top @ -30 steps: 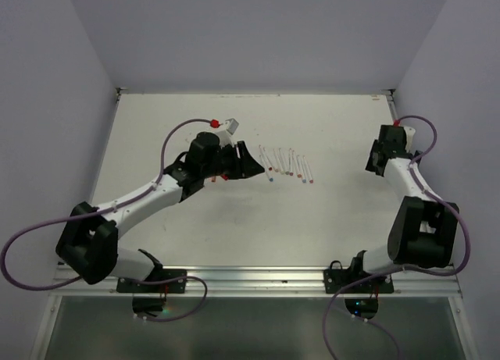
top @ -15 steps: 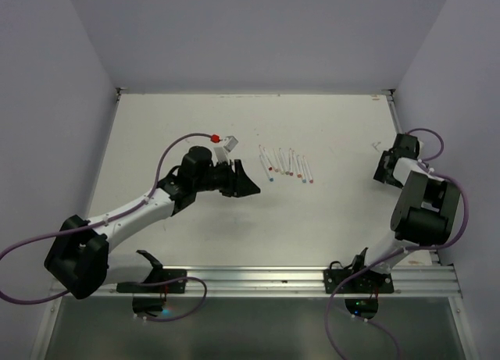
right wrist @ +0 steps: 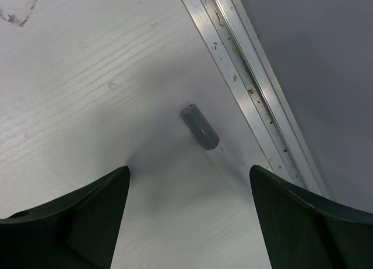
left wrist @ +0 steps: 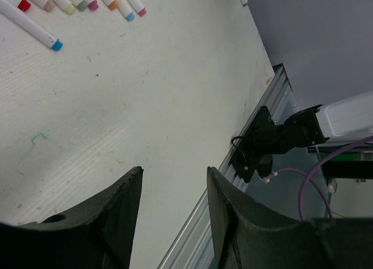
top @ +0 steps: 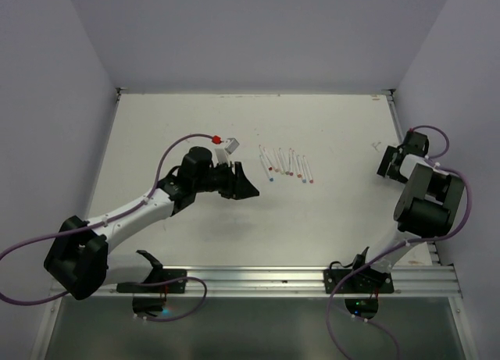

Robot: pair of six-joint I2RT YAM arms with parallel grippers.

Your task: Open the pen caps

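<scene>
Several thin white pens (top: 286, 165) lie side by side at mid-table. In the left wrist view their small coloured ends show at the top left, among them a red one (left wrist: 23, 4) and a blue one (left wrist: 56, 45). My left gripper (top: 248, 188) hovers just left of the row, open with nothing between its fingers (left wrist: 173, 174). Near the table's right edge my right gripper (top: 388, 166) is wide open (right wrist: 189, 171) over the table. Just beyond its fingertips a white pen lies with its grey cap (right wrist: 200, 126) on, untouched.
An aluminium rail (right wrist: 250, 88) runs along the table's right edge close to the grey cap, with the wall (right wrist: 326, 59) behind it. The front rail (left wrist: 192, 222) and the right arm's black base mount (left wrist: 274, 142) appear beyond my left fingers.
My left arm has drawn its gripper back a little towards the front, then held still. My right arm has folded back to the right edge, and its jaws have narrowed slightly.
</scene>
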